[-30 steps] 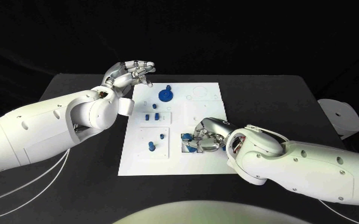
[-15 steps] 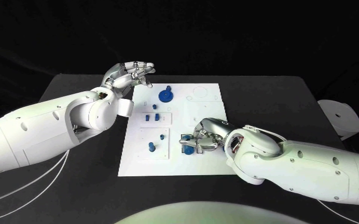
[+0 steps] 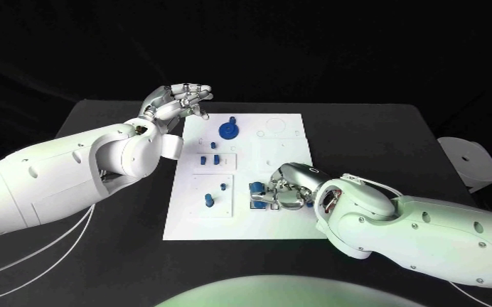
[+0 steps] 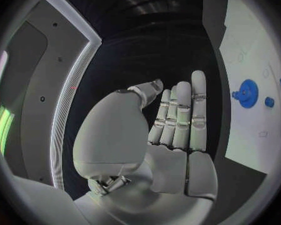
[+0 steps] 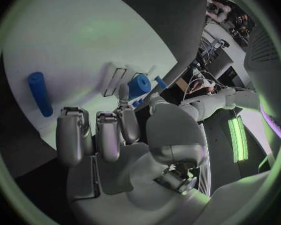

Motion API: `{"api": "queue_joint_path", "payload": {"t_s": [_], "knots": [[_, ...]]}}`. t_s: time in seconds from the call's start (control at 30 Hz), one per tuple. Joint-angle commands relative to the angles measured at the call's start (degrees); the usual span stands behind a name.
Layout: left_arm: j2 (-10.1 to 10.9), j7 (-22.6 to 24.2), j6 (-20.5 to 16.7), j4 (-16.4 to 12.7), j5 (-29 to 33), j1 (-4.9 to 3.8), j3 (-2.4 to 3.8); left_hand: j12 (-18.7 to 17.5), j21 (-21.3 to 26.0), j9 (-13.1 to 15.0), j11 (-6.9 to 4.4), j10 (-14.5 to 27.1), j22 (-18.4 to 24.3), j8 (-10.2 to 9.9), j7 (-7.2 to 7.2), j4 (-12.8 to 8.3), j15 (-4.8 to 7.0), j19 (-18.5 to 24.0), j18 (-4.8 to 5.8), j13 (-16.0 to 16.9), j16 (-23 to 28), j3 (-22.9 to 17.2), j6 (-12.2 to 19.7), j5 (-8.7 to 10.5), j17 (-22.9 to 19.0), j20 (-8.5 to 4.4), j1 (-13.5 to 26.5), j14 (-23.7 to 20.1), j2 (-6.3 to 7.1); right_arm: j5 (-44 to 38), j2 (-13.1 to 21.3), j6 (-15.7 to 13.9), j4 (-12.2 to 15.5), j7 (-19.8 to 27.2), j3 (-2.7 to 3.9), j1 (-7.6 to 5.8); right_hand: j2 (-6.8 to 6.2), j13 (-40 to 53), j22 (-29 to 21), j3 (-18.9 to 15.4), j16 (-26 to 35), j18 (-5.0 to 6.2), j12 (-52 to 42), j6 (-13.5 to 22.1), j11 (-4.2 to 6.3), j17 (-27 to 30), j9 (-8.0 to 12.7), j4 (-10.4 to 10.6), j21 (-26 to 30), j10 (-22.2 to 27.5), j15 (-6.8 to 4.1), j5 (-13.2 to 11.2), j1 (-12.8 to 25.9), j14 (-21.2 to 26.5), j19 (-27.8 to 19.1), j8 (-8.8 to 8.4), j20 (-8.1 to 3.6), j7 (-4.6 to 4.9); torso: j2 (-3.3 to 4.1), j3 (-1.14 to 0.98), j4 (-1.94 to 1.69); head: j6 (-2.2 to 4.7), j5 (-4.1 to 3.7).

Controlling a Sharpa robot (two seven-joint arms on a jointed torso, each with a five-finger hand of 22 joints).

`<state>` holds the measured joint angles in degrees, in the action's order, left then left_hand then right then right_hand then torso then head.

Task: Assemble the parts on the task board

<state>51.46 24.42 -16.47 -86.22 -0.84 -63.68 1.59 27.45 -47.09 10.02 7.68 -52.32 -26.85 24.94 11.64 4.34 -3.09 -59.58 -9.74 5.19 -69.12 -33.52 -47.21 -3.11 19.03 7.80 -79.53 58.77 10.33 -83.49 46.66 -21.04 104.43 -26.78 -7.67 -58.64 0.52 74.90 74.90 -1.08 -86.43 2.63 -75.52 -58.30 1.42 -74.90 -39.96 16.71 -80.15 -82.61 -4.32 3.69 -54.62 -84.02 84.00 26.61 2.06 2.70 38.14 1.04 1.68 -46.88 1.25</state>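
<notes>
The black table (image 3: 389,136) spreads beneath both hands and runs out well past the right hand on its outer side. A white round object (image 3: 466,159) sits just off the table's edge there.

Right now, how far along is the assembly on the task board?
Partway, apparently. A blue gear already sits on the task board, with small blue parts in the left panels. The right hand works at a blue part; whether it grips it is unclear. The left hand holds nothing.
</notes>
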Motion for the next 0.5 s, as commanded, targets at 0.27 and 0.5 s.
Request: {"api": "queue_joint_path", "payload": {"t_s": [0.27, 0.5], "knots": [[0.06, 0.22, 0.88, -0.15, -0.17, -0.02, 0.03, 0.19, 0.25, 0.05, 0.08, 0.45, 0.05, 0.40, -0.10, 0.21, -0.10, -0.11, -0.82, 0.08, -0.32, 0.17, 0.48, -0.11, -0.05, 0.32, 0.71, -0.36, 0.07, 0.20, 2.15, 0.53, 2.02, 1.79, -0.01, 0.07, 1.22, 2.31, 12.54, -1.34, -0.48, -0.69, -0.77, 0.06, 0.11, -5.68, -0.05, -0.19, -0.74, -0.83, -0.59, 2.33, -8.49, -4.21, 2.52, 0.04, -0.53, -0.16, 0.05, 0.00, -0.10, -0.10, 0.16], [-0.03, 0.20, 0.89, -0.06, -0.17, -0.02, 0.03, 0.24, 0.28, 0.07, 0.07, 0.51, 0.08, 0.47, -0.11, 0.22, -0.10, -0.12, -0.83, 0.09, -0.34, 0.15, 0.51, -0.12, -0.06, 0.33, 0.73, -0.37, 0.02, 0.40, 2.77, 0.19, 1.77, 2.00, -0.01, 0.07, 1.74, 2.73, 12.56, -1.63, -0.54, -0.71, -1.08, -0.01, 0.15, -5.84, -0.02, -0.11, -0.81, -1.03, -0.62, 3.28, -9.74, -4.24, 2.55, -0.04, -0.56, -0.19, 0.05, 0.15, -0.24, -0.16, 0.09]]}}
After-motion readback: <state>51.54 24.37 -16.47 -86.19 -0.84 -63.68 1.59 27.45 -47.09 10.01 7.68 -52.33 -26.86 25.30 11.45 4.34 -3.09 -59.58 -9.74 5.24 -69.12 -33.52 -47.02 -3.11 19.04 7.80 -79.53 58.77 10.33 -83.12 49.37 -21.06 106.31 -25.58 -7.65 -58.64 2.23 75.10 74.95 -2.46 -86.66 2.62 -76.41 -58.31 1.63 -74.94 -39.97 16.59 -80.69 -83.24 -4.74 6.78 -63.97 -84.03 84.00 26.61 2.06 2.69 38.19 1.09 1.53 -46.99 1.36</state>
